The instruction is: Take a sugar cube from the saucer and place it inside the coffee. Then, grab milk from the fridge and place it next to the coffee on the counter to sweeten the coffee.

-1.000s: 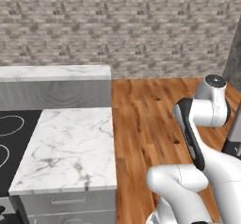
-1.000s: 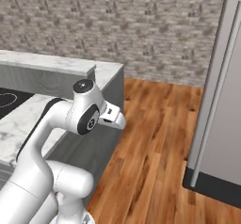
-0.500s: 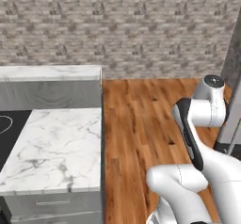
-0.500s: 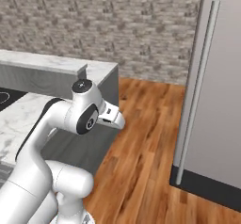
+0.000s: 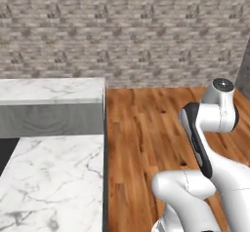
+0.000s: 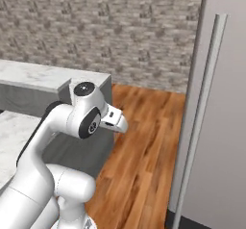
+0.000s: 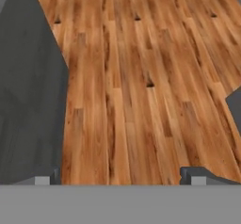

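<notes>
Your tool [image 7: 120,180] is hanging wide open, holding nothing, above the wooden floor [image 7: 141,86]. The fridge [image 6: 221,108] is standing close on your right; you risk bumping its handle [image 6: 199,122].

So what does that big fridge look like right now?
The fridge is tall, smooth and silver-grey, standing at the right of the right base view. A long, thin, pale bar handle runs down its front. Its door looks shut. At the bottom is a dark band where it meets the wooden floor. Nothing touches it.
</notes>
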